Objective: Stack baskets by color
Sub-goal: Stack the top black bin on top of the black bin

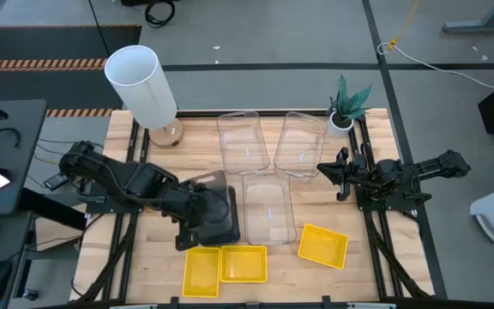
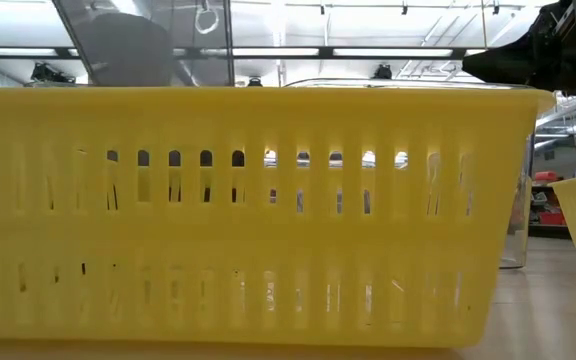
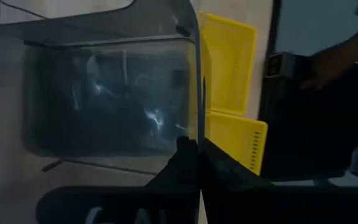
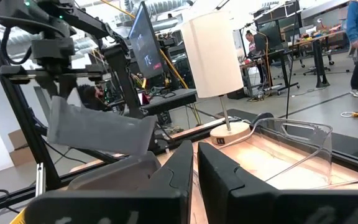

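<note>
My left gripper [image 1: 197,230] is shut on a dark smoky grey basket [image 1: 219,210], left of the table's middle. In the right wrist view this grey basket [image 4: 98,127] hangs tilted in the air under the left arm. Three clear baskets lie on the table: two at the back [image 1: 243,142] [image 1: 303,142] and one in the middle [image 1: 268,206]. Three yellow baskets [image 1: 201,270] [image 1: 243,263] [image 1: 323,245] lie along the near edge. My right gripper [image 1: 337,172] waits at the right side, shut and holding nothing. My left gripper pinches the grey basket's side wall at its rim [image 3: 197,124], on the side toward the yellow baskets, with one finger inside the basket and one outside. The fingers come steeply from above, slanting in from the table's left. The basket is tilted and lifted off the table.
A tall white cylinder lamp [image 1: 142,86] stands at the back left and a small potted plant [image 1: 346,107] at the back right. In the low view one yellow basket [image 2: 248,210] fills nearly the whole picture. Bare wood shows on the near right.
</note>
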